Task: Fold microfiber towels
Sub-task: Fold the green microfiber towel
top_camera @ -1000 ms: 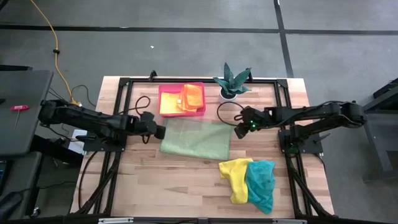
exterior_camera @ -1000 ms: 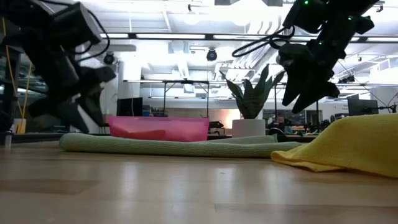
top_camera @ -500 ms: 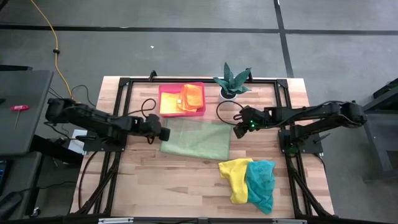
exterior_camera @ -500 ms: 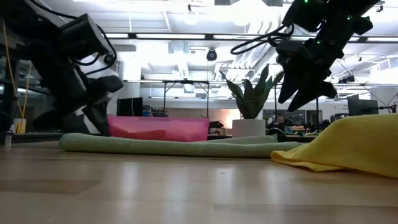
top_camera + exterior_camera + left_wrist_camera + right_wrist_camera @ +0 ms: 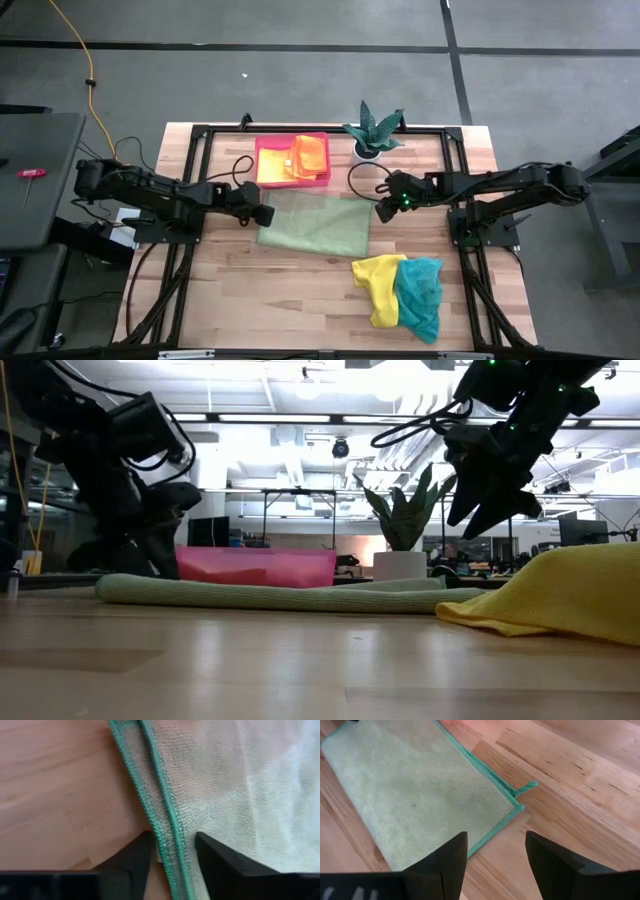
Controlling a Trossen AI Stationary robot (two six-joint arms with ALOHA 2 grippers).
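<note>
A light green towel [image 5: 315, 225], folded over once, lies flat in the middle of the table. My left gripper [image 5: 172, 852] is low at the towel's left edge [image 5: 165, 820], pointing steeply down. Its open fingers stand on either side of the two stacked teal hems. My right gripper [image 5: 495, 850] hangs open above the towel's far right corner [image 5: 517, 802] and holds nothing. A yellow towel [image 5: 378, 285] and a teal towel [image 5: 420, 295] lie crumpled together at the near right. Folded orange towels [image 5: 310, 155] lie in the pink tray [image 5: 292, 184].
A potted plant [image 5: 372, 130] stands at the far edge, right of the pink tray. Dark frame rails [image 5: 200, 150] run along the table's sides. Bare wood [image 5: 290, 295] lies between the green towel and the near edge.
My left gripper has sunk and moved toward the green towel's left edge, tipping further down. The towels have not moved.
</note>
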